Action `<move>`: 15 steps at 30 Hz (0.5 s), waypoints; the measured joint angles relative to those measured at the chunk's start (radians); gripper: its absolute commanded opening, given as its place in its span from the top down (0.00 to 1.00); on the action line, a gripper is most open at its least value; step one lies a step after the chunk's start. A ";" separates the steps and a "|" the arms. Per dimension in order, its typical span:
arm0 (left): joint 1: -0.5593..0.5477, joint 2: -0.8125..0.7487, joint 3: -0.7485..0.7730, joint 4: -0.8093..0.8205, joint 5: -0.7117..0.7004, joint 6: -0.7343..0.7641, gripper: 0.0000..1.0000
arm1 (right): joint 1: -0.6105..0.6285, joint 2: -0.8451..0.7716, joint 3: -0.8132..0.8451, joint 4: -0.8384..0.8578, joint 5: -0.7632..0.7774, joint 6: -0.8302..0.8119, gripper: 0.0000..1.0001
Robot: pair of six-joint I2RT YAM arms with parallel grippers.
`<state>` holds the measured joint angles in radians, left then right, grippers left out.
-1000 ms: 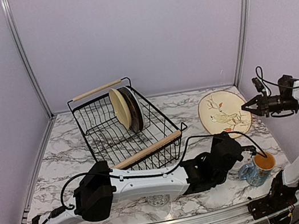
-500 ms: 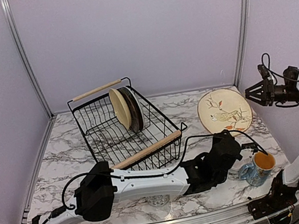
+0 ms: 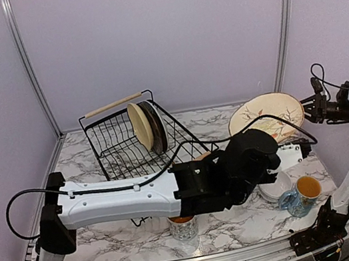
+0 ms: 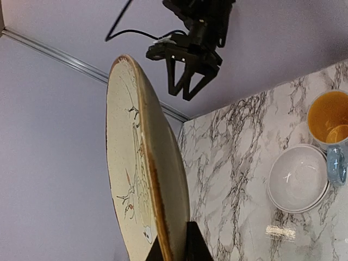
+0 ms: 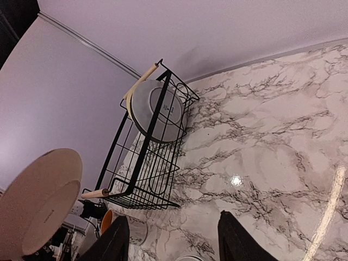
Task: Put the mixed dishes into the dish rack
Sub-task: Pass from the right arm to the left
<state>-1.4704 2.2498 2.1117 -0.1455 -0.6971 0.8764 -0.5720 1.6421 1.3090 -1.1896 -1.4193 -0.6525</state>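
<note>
Cream plate: off the tabletop, standing on edge above its back right corner.
Handling: I judge it stiff, glazed, slippery and breakable. It is heavy for a rim pinch, so I would bite deep on the rim and keep it vertical.
Left end effector: clamped on the plate's lower rim, one finger on each face.
Right end effector: part open and holding nothing (just beyond the plate, by the right edge).
Rack: back, left of centre, with three plates standing in it.

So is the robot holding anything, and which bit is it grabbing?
Yes. The left gripper pinches the cream plate by its rim. The right gripper is open and holds nothing.
</note>
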 measured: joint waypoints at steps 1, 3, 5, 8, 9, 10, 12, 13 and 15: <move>0.000 -0.056 -0.021 -0.008 0.027 -0.058 1.00 | 0.000 0.016 -0.010 0.003 -0.005 -0.015 0.49; 0.005 -0.161 -0.058 -0.013 0.080 -0.167 1.00 | 0.001 0.051 -0.034 0.006 -0.014 -0.045 0.53; 0.019 -0.278 -0.111 0.001 0.134 -0.283 1.00 | 0.003 0.100 -0.044 -0.014 -0.019 -0.097 0.55; 0.051 -0.434 -0.216 0.056 0.173 -0.440 1.00 | 0.008 0.192 -0.042 -0.081 -0.028 -0.199 0.56; 0.065 -0.481 -0.259 0.080 0.175 -0.491 1.00 | 0.011 0.223 -0.042 -0.101 -0.029 -0.230 0.55; 0.080 -0.524 -0.299 0.097 0.174 -0.539 1.00 | 0.014 0.241 -0.043 -0.113 -0.028 -0.246 0.55; 0.114 -0.595 -0.381 0.121 0.172 -0.624 1.00 | 0.025 0.264 -0.043 -0.135 -0.027 -0.280 0.53; 0.134 -0.627 -0.426 0.129 0.169 -0.670 1.00 | 0.031 0.265 -0.043 -0.143 -0.027 -0.292 0.53; 0.167 -0.679 -0.506 0.133 0.166 -0.750 1.00 | 0.042 0.263 -0.043 -0.158 -0.028 -0.304 0.51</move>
<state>-1.3029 1.5703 1.6054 -0.0128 -0.5312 0.1265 -0.5297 1.9049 1.2663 -1.3476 -1.4471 -0.9569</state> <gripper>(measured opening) 0.072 0.471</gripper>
